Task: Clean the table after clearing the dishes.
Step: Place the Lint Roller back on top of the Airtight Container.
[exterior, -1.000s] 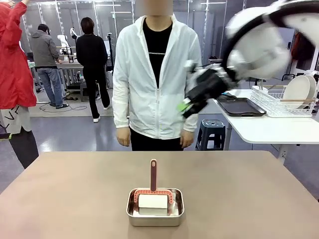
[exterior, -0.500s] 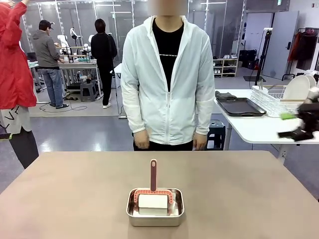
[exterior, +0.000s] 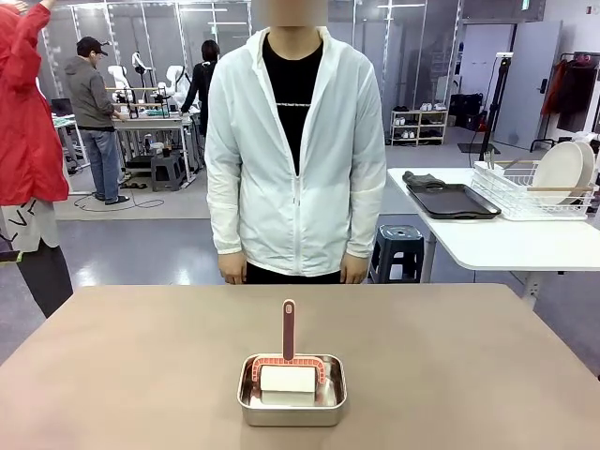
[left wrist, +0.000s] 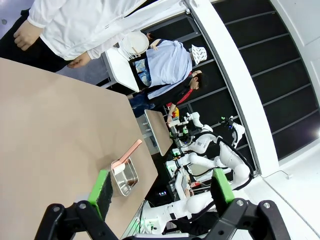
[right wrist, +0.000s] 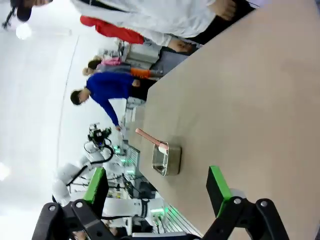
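Front view shows a light, stiff brush (exterior: 288,361) in a pan (exterior: 292,398) on the worktop (exterior: 469,356), best taken by its upright handle; both grippers' fingers (left wrist: 103,186) (right wrist: 218,183) are released.

The table (exterior: 112,375) spans the near side, and a pan (exterior: 292,391) sits on it near the front edge, about midway across. A brush (exterior: 288,361) lies in the pan, its handle pointing toward the far side. A person (exterior: 292,150) stands behind the table's far edge, facing the pan. To the right, behind, a side table (exterior: 506,246) carries a tray (exterior: 452,201) and, right of it, a rack (exterior: 525,192) with a plate (exterior: 559,171) in it. A stool (exterior: 400,248) stands between person and side table
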`<state>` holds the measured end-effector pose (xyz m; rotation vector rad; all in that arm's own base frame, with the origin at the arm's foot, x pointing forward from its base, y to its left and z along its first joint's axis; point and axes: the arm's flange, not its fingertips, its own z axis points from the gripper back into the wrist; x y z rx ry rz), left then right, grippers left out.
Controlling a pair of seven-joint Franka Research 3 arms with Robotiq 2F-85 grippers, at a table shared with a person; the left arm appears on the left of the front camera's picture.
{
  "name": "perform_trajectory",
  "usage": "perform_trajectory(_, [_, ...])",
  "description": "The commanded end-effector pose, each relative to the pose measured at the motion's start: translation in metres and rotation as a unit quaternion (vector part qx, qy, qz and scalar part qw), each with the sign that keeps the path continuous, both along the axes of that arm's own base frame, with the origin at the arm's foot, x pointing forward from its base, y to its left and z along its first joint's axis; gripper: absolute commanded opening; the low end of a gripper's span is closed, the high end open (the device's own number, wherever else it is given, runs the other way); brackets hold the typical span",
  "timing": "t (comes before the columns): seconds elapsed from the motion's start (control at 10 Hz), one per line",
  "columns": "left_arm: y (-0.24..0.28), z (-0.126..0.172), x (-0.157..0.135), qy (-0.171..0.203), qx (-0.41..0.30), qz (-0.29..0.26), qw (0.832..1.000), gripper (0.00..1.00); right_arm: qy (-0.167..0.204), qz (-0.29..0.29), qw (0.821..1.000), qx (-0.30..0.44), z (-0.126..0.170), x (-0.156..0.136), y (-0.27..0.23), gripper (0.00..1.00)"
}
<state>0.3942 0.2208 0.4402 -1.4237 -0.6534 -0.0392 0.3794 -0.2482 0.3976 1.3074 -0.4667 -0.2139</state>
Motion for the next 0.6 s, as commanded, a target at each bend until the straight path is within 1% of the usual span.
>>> perform_trajectory(0.0, [0.000,0.002,-0.004,0.000,0.000,0.001,1.000,1.00,0.014,-0.042,0.999,0.014,-0.032,-0.013,0.008,1.00])
perform_trajectory(0.1, [0.000,0.002,-0.004,0.000,0.000,0.001,1.000,1.00,0.020,-0.058,0.998,0.005,-0.040,-0.012,0.010,1.00])
perform_trajectory(0.2, [0.000,0.002,-0.004,0.000,0.000,0.001,1.000,1.00,0.017,-0.019,1.000,0.011,-0.023,-0.013,-0.002,1.00])
perform_trajectory(0.5, [0.000,0.002,-0.004,0.000,0.000,0.001,1.000,1.00,0.017,-0.019,1.000,0.011,-0.023,-0.013,-0.002,1.00])
